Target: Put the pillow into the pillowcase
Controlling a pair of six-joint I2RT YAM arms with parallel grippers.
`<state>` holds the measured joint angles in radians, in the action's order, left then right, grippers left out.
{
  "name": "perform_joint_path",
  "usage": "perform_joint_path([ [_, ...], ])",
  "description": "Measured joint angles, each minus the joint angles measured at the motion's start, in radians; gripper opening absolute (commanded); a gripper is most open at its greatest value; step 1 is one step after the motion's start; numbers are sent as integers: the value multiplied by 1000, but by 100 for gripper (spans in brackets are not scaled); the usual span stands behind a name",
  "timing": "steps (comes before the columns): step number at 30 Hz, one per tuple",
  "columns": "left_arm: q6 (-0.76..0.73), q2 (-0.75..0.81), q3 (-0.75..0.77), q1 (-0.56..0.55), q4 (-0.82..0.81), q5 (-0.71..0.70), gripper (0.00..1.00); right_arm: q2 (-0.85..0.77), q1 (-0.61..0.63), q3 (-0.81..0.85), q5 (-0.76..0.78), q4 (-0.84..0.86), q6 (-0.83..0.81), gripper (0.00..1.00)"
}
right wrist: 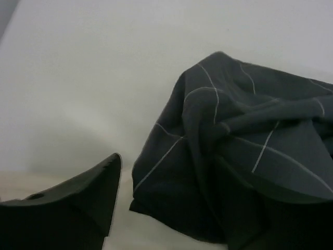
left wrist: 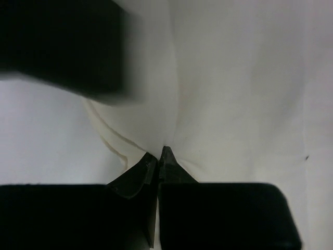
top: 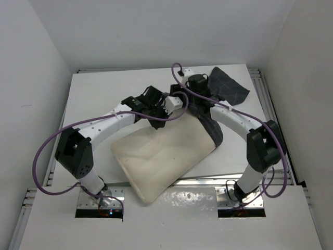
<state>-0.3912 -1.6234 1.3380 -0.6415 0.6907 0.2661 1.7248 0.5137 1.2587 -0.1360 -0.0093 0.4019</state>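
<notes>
The cream-white pillow (top: 164, 153) lies at an angle in the middle of the table. Its far right end sits inside the dark checked pillowcase (top: 229, 86), which is bunched up at the back right. My left gripper (top: 156, 121) is at the pillow's far edge. In the left wrist view the left gripper (left wrist: 160, 152) is shut, with creases of the pillow (left wrist: 234, 78) running into its tips. My right gripper (top: 195, 87) is at the pillowcase mouth. In the right wrist view its jaws stand apart beside the crumpled pillowcase (right wrist: 239, 156). One finger (right wrist: 83, 200) shows bare; the other shows dark in front of the cloth.
White walls close in the table (top: 104, 88) on the left, back and right. Metal rails run along its side edges (top: 263, 91). Purple cables (top: 52, 140) loop from both arms. The pillow's near corner overhangs the front strip (top: 192, 200).
</notes>
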Motion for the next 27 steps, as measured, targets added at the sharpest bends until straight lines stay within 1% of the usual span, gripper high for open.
perform_joint_path([
  [1, 22, 0, -5, 7, -19, -18, 0, -18, 1, -8, -8, -30, -3, 81],
  [3, 23, 0, -17, 15, -59, -31, 0, -49, 6, -29, 19, -79, -17, 87],
  [5, 20, 0, -39, 11, -115, -31, 0, -80, 6, -61, 56, -128, -38, 88],
  [10, 15, 0, -76, 2, -190, -8, 0, -126, 18, -79, 173, -227, -99, 82],
  [15, 20, 0, -77, 0, -206, -8, 0, -130, 25, -50, 248, -270, -147, 86],
  [19, 23, -2, -82, 0, -233, -6, 0, -133, 26, -18, 301, -314, -195, 86],
  [21, 22, -2, -88, -4, -254, -1, 0, -142, 27, -11, 324, -331, -215, 84],
  [22, 22, -2, -90, -7, -264, 1, 0, -148, 27, -9, 338, -343, -226, 82],
  [27, 24, -4, -92, -14, -295, 17, 0, -159, 31, 23, 389, -401, -268, 81],
])
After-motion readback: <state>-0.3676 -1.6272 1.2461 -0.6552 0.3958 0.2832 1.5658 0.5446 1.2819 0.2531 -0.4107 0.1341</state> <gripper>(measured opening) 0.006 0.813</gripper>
